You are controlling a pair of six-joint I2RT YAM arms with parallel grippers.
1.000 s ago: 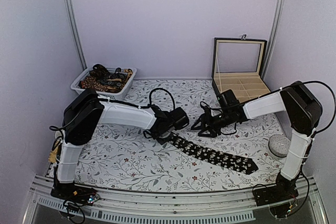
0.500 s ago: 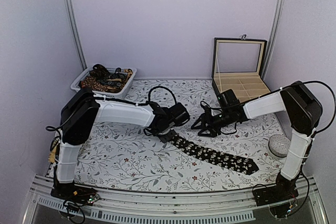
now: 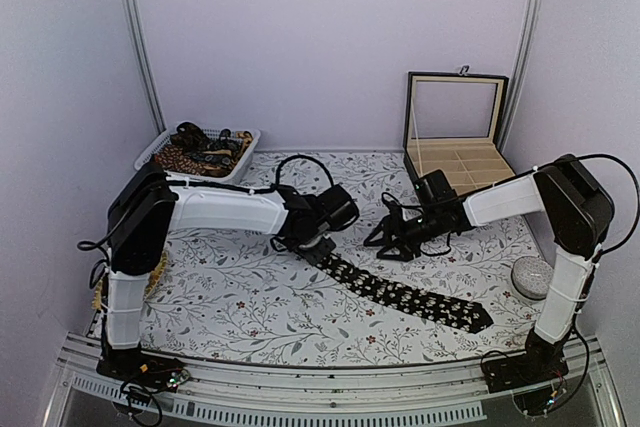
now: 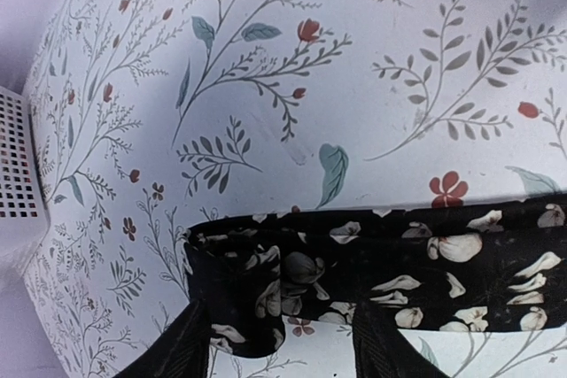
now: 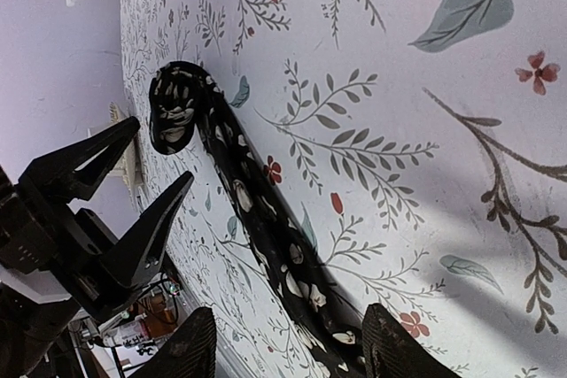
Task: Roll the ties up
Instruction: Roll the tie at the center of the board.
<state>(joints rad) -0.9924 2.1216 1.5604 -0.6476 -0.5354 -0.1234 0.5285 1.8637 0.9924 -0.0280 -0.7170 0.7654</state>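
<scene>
1. Surface and room. The counter [image 3: 230, 297] carries a pale cloth printed with leafy sprigs and small red flowers. Plain lilac walls [image 3: 330, 47] close it in at the back and both sides. A metal post [image 3: 140, 47] stands in each rear corner, and a ribbed rail [image 3: 330, 409] runs along the near edge between the arm bases. A grey disc [image 3: 531, 277] lies near the right arm's base.

2. Containers. A white mesh basket [image 3: 152, 154] sits at the far left corner and holds a heap of brown and dark ties [image 3: 198, 150]. A black box [image 3: 458, 165] sits at the far right with its lid [image 3: 455, 112] raised upright. Its pale interior is divided into compartments.

3. Task item. One black tie [image 3: 410, 297] with pale flower specks lies flat and slantwise on the counter, from the centre toward the near right. Its centre end is turned over on itself.

4. Left pincer [image 4: 279, 329]. It is low over the turned end, with the jaws parted. The end lies between and just past the fingertips [image 4: 190, 343] and is not clamped.

5. Right pincer [image 5: 291, 325]. It hovers near the counter's centre, on the far side of the tie, with the jaws parted and nothing held.
</scene>
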